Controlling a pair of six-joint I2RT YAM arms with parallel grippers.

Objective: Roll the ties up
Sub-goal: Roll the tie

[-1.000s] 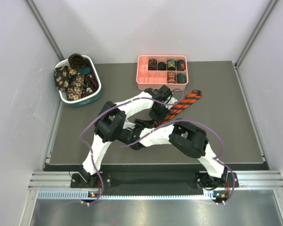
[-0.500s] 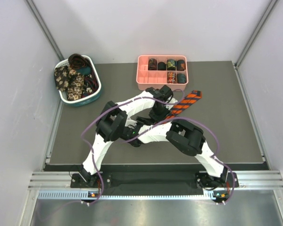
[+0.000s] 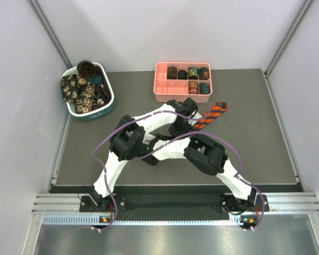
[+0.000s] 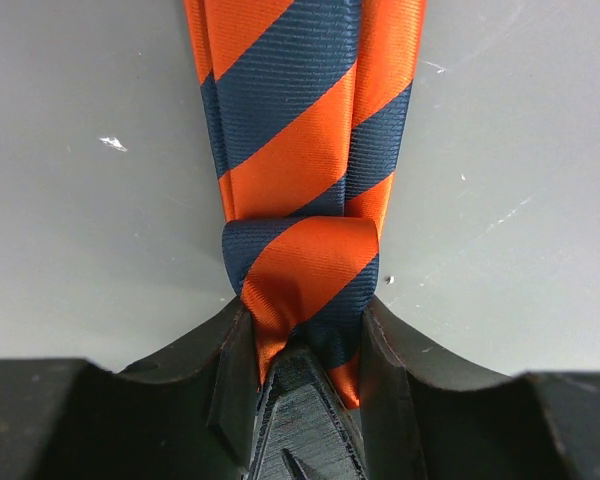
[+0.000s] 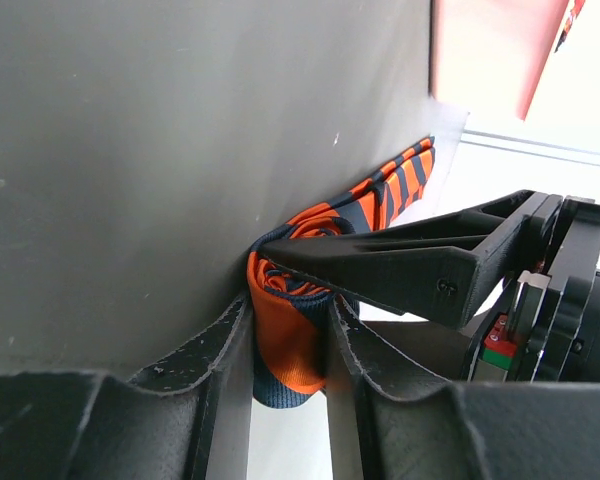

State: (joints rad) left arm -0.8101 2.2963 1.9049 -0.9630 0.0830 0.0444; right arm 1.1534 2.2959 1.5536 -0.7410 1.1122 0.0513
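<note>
The orange and dark striped tie (image 3: pixel 210 115) lies slanting on the grey mat right of centre. Its near end is wound into a small coil (image 4: pixel 302 270), and the loose strip (image 4: pixel 290 110) runs away from it. My left gripper (image 4: pixel 300 322) is shut on the coil, one finger at each end. My right gripper (image 5: pixel 288 335) is shut on the same coil (image 5: pixel 285 330) round its sides. A left finger (image 5: pixel 420 265) crosses the coil's spiral end. In the top view both grippers meet under the left wrist (image 3: pixel 179 126), and the coil is hidden there.
A pink compartment tray (image 3: pixel 162 89) at the back centre holds several coiled ties (image 3: pixel 193 73). A white-and-teal basket (image 3: pixel 107 108) at the back left holds floral and dark ties (image 3: pixel 78 90). White walls stand on both sides.
Both grippers and the coil have moved up the tie toward its wide end, so the loose striped strip looks shorter. The right elbow has shifted left.
</note>
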